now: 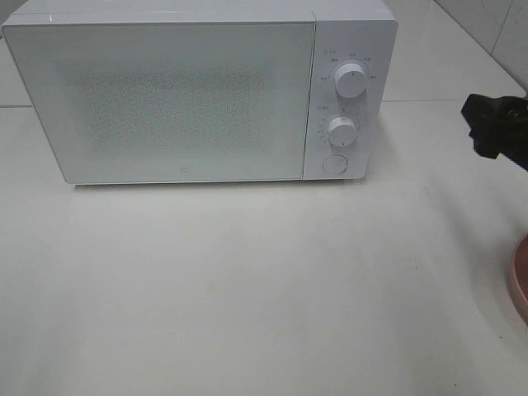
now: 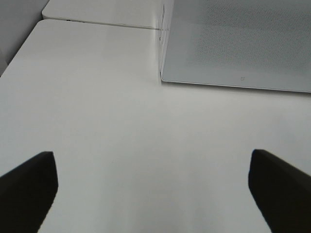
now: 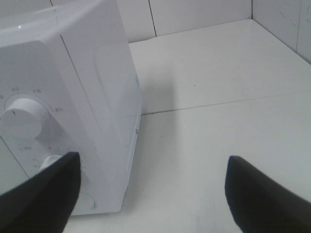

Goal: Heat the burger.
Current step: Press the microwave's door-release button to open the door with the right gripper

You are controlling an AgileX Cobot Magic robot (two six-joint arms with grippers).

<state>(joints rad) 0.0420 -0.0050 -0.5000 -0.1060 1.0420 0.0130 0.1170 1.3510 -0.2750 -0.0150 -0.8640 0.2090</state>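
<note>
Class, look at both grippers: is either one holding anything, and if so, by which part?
Nothing is held: the left gripper and right gripper are both open and empty.

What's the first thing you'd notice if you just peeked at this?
A big white microwave, door shut, fills the back of the table, with two round knobs stacked on its right side. The black right gripper pokes in from the right, and a sliver of pink plate peeks in below it.
</note>
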